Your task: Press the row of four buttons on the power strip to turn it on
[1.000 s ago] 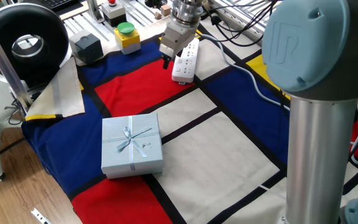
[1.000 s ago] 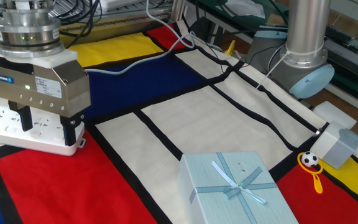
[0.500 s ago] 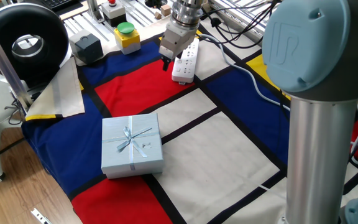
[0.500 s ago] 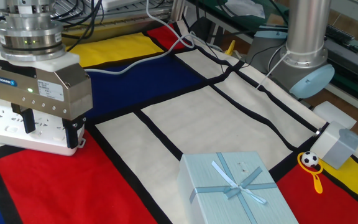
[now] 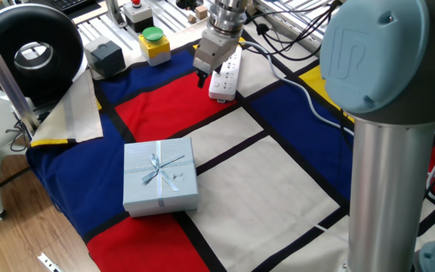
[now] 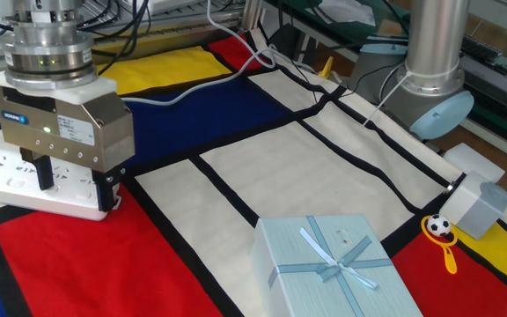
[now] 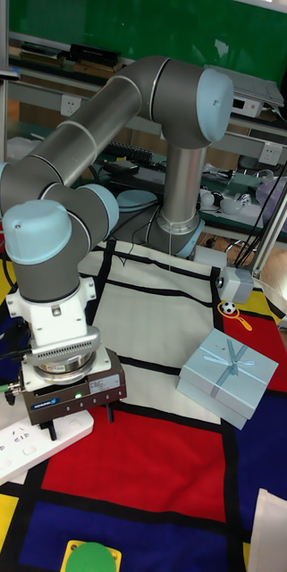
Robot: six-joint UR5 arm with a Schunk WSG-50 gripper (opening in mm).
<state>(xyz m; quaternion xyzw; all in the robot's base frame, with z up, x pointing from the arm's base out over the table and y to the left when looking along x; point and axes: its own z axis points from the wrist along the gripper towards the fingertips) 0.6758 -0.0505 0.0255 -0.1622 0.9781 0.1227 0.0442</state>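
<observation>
Tall fixed view: the gripper point(image 7: 79, 418) hangs over the right end of the power strip point(image 7: 25, 450), its two fingers point(image 6: 106, 189) spread apart, one at the strip's edge. Nearby on the colour-block cloth point(image 6: 262, 150) sits a pale blue gift box point(image 6: 337, 269).
</observation>
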